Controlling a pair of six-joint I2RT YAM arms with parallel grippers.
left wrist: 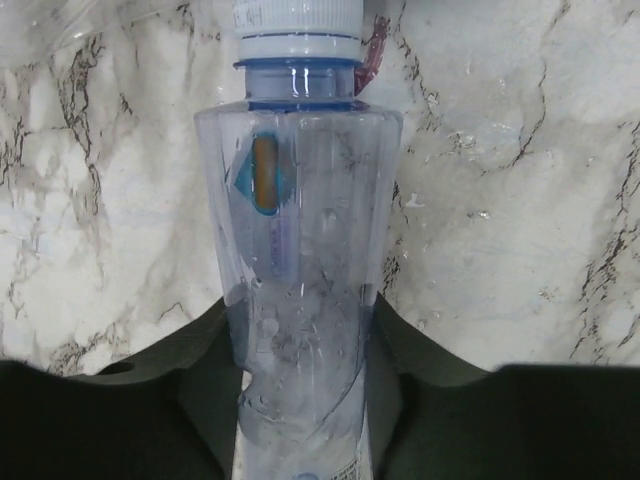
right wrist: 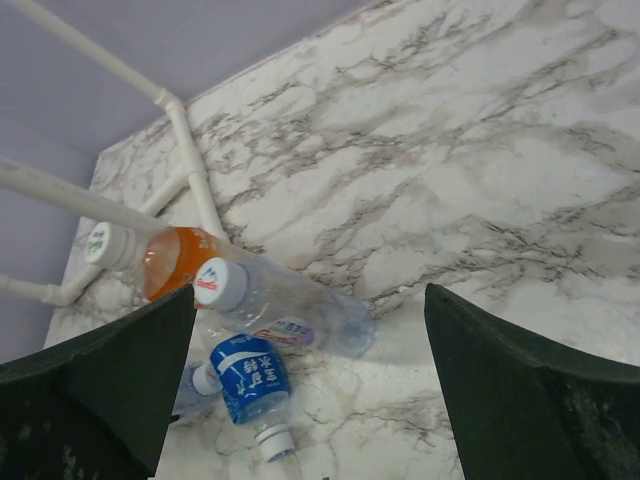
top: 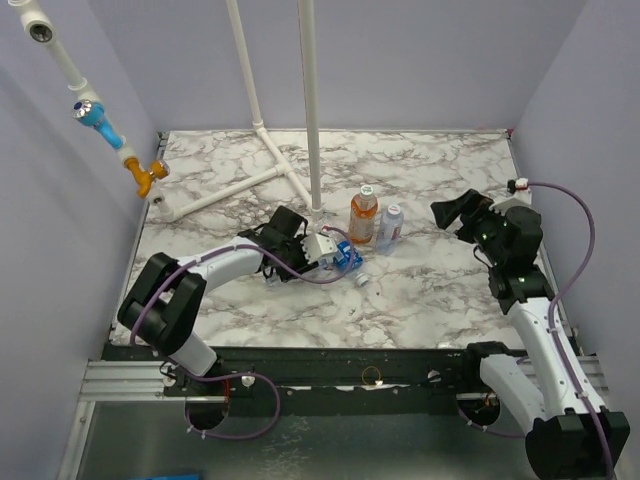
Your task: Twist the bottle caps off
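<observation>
In the left wrist view a clear bottle with a white cap lies lengthwise between my left gripper's dark fingers, which press on both its sides. My left gripper is low over the table's middle. A blue-labelled bottle lies beside it, its cap pointing towards me. An orange bottle and a clear bottle stand upright behind, both capped. My right gripper hovers open to their right with nothing between its fingers, and it faces all of the bottles.
A white pipe stand rises just behind the bottles, its feet spread over the back left of the marble table. A pipe with a blue and orange valve runs along the left wall.
</observation>
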